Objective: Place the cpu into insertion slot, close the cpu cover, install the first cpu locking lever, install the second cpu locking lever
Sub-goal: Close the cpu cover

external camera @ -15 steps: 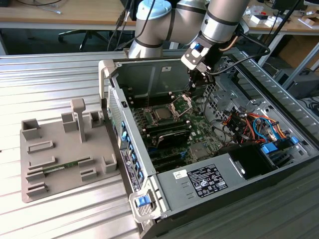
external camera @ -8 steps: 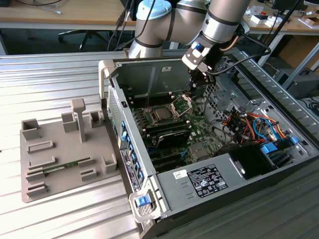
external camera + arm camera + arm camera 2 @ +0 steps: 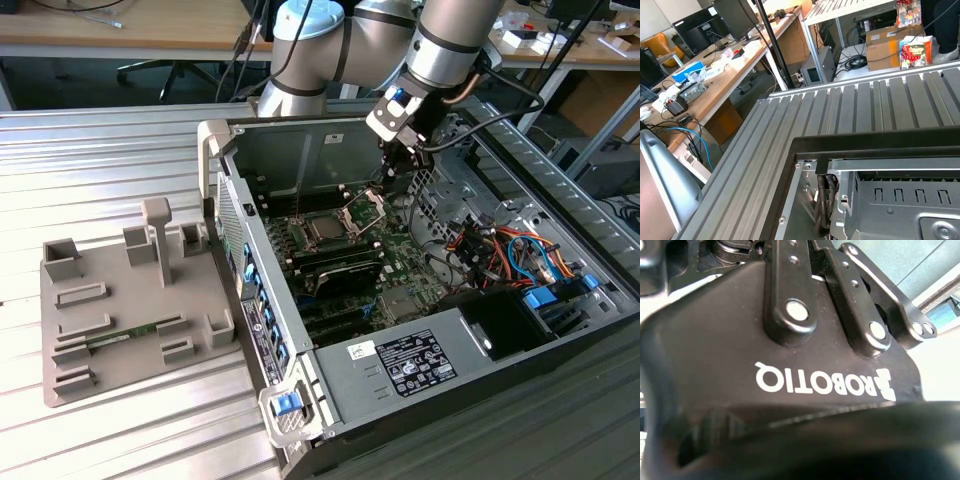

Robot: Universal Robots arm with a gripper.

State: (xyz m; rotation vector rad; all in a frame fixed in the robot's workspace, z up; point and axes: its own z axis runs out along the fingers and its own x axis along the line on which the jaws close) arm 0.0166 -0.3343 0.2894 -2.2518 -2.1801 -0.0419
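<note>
1. The cpu is judged seated in the slot; the cover stands raised.
2. The gripper is at the cover's top edge; its grip cannot be told.
3. The cover could be bent by an off-line push.

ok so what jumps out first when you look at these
The open computer case lying on the ribbed metal table dominates the exterior view, with the arm's claw hanging down inside it. The claw is close above the raised cpu cover, next to the silvery cpu on the green board. On the exterior view's left sits a grey fixture tray.
</note>
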